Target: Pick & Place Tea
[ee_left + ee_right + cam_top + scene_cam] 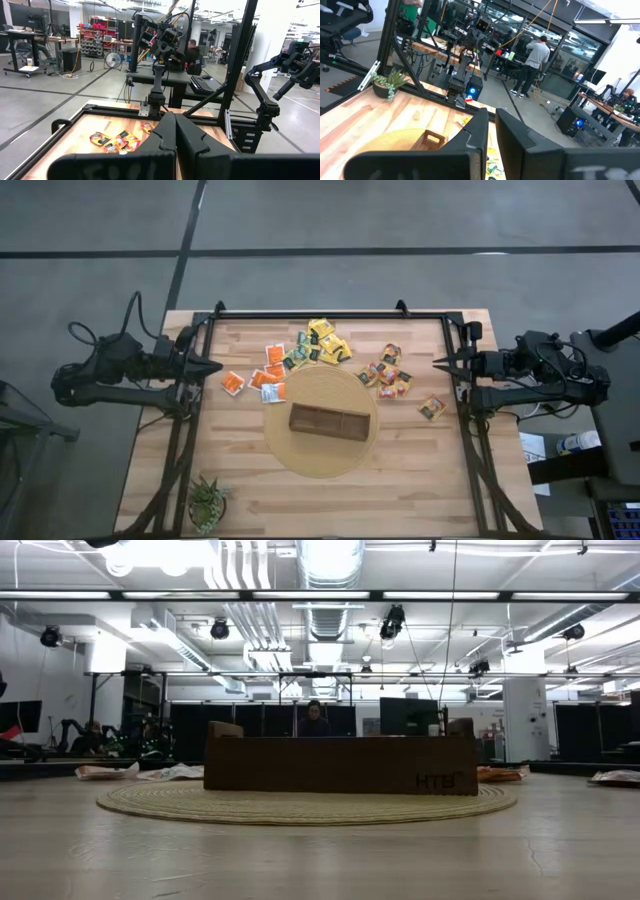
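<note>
The tea lies as loose sachets on the wooden table: orange ones [262, 378], yellow ones [325, 342], dark and orange ones [386, 378], and a single one [432, 408]. The long brown box [330, 421] rests on a round woven mat [320, 455]. My left gripper [218, 366] hangs level above the table's left edge, shut and holding nothing [175, 118]. My right gripper [436, 363] hangs level above the right edge. Its fingers are together but for a thin slit, with nothing between them [491, 114]. Neither gripper shows in the low view.
A small potted plant [208, 502] stands at the near left corner. A black metal frame [330, 315] runs along the far edge and both sides. In the low view the box [340, 764] stands on the mat [300, 804]. People are in the room behind.
</note>
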Tool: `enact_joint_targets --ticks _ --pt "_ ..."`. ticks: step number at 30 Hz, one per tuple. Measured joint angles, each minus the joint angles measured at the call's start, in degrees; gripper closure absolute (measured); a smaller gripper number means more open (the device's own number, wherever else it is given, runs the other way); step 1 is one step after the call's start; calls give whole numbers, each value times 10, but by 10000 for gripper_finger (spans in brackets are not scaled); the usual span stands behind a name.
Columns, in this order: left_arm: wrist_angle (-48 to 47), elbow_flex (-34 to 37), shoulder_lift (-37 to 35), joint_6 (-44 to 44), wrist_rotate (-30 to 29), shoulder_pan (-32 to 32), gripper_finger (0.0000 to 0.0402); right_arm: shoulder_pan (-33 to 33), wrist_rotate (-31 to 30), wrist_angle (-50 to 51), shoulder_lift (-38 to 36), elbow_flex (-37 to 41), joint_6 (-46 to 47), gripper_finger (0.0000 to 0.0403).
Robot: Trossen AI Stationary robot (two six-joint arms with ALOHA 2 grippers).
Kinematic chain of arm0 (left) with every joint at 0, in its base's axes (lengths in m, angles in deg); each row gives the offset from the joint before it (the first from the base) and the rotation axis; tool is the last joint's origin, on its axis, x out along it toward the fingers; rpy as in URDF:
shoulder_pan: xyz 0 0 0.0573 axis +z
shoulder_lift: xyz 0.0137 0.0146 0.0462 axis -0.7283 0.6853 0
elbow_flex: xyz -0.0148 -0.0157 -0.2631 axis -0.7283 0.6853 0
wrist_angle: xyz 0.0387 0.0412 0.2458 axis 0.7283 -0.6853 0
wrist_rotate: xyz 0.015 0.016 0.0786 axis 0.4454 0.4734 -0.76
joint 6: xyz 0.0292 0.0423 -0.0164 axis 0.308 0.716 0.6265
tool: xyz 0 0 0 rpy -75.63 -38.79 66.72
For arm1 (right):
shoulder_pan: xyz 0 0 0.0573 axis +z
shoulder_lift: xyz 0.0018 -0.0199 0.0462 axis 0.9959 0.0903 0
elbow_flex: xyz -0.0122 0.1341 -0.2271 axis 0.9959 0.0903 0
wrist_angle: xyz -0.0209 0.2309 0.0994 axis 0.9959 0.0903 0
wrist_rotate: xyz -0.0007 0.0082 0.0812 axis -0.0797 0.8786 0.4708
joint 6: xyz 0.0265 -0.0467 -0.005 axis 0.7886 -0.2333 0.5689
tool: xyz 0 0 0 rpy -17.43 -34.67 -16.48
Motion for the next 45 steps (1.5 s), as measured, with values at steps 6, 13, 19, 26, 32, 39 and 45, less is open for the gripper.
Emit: enact_joint_targets --ticks 6,13,19,26,32,39,45 --pt "0 0 0 0 0 0 402 0 0 0 0 0 0 369" --pt "0 0 0 0 0 0 402 0 0 0 0 0 0 369" --pt "0 0 0 0 0 0 402 0 0 0 0 0 0 369" --pt "0 0 0 0 0 0 402 0 0 0 0 0 0 369" --pt "0 0 0 0 0 0 402 0 0 0 0 0 0 369" --pt "0 0 0 0 0 0 402 0 0 -1 0 0 0 369" --pt "0 0 0 0 0 0 402 0 0 -3 0 0 35 369"
